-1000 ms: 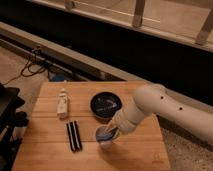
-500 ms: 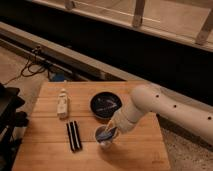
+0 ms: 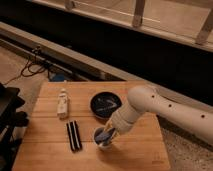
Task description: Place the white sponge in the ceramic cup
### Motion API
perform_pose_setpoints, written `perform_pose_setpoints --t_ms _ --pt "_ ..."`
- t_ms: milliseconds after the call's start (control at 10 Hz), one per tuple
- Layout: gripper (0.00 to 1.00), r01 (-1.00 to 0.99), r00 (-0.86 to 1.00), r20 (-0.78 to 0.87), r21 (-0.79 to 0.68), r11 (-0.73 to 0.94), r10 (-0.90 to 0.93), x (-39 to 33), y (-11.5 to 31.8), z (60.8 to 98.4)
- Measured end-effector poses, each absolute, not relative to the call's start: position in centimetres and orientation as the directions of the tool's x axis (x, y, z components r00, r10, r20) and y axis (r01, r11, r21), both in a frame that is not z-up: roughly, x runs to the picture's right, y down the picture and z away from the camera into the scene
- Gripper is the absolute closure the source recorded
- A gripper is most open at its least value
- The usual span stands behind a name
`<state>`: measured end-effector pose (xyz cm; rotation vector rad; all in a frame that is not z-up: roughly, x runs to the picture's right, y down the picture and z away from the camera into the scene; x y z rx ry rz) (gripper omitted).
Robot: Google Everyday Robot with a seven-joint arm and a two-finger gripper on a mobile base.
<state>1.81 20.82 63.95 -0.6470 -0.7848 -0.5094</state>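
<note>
Change: the bend of the white arm (image 3: pixel 150 107) has drifted a little to the left, toward the black bowl (image 3: pixel 105 106). The end effector (image 3: pixel 107 135) stays at the mouth of the ceramic cup (image 3: pixel 97 139). Everything on the desk (image 3: pixel 135 152) lies where it lay a second ago.
End effector: it is low over the front middle of the desk, reaching down from the right and dipping into the top of the ceramic cup. It is spread.
Ceramic cup: it stands upright on the wooden desk, just in front of the black bowl and apart from it. Its outside is pale and its inside bluish. Its right side is covered by the end effector.
White sponge: it cannot be made out apart from the end effector at the cup's mouth.
Black bowl: it is wide and shallow, sits behind the cup near the middle of the desk, and has faint pale marks inside.
Black ridged bar (image 3: pixel 74 136): it lies flat to the left of the cup, near it but not touching.
Pale bottle-shaped object (image 3: pixel 62 103): it is on the left part of the desk, behind the bar and well apart from the cup.
Arm: it is white and thick, enters from the right edge and bends down beside the bowl.
Cables (image 3: pixel 32 67): they lie on the floor beyond the desk's left rear corner.
</note>
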Motion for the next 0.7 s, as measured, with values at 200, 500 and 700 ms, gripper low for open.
perform_pose_setpoints --t_ms 200,500,700 --pt "0.2 0.636 0.606 0.775 -0.339 0.693 -0.177 1.7 20.9 64.0" --pt "0.2 0.633 0.608 0.77 -0.324 0.703 -0.193 2.0 20.0 63.4" --pt "0.2 0.622 0.617 0.754 -0.291 0.727 -0.226 2.4 17.9 61.6"
